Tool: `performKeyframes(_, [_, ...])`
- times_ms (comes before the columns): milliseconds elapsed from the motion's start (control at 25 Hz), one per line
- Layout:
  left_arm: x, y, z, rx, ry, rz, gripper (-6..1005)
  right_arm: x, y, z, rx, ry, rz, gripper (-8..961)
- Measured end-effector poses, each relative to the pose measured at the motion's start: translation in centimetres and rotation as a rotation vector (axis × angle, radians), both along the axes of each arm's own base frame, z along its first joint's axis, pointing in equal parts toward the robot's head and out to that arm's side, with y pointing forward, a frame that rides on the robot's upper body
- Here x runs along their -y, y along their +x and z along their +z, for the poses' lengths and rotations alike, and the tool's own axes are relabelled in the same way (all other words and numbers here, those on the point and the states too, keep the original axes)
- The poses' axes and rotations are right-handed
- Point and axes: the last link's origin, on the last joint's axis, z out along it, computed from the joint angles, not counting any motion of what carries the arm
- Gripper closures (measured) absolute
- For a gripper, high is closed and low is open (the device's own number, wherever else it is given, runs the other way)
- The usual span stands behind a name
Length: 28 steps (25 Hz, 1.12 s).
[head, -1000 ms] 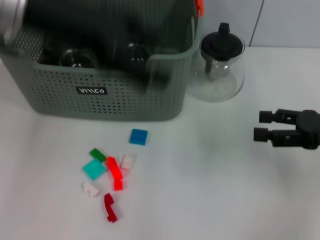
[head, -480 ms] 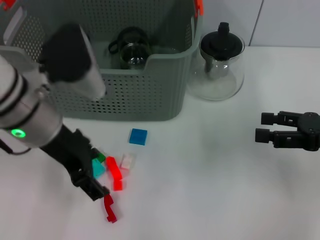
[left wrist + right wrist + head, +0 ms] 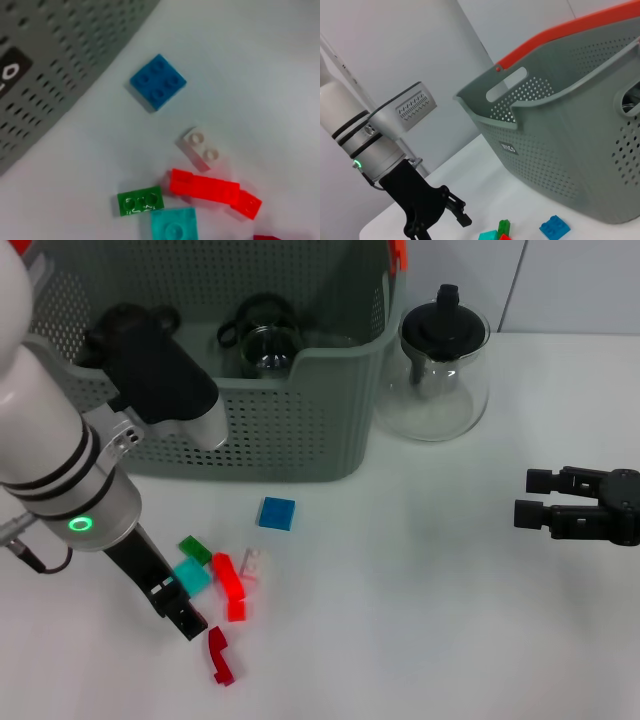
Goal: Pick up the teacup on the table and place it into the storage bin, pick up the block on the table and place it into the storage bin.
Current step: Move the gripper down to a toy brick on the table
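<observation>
Head view has my left gripper (image 3: 180, 610), jaws probably parted, low beside the teal block (image 3: 188, 577) to grab the white block beneath; right gripper (image 3: 537, 497) parked open.

The storage bin (image 3: 250, 430), a large grey-green basket with perforated walls and an orange clip at its corner, is sitting at the back of the white table (image 3: 420, 620). A clear glass teacup (image 3: 262, 340) with a dark handle is resting upright inside it. In front of the bin, small blocks are lying loose on the table: a blue square block (image 3: 277, 513) nearest the bin, then green (image 3: 194, 549), teal (image 3: 188, 577), white (image 3: 254, 562), bright red (image 3: 230, 585) and dark red (image 3: 220, 655) ones clustered close together.
</observation>
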Motion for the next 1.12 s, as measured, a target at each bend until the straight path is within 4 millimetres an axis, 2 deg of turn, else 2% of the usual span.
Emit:
performKeyframes(480, [0.1,-0.8,-1.4,-0.044,0.032,0.045,50,-0.1,0.1,0.1,0.006,0.007,-0.001,9])
performKeyframes(1120, [0.0,-1.6,-2.1,-0.049,0.037,0.051,51,-0.2,0.1,0.1,0.008,0.009,-0.004,9])
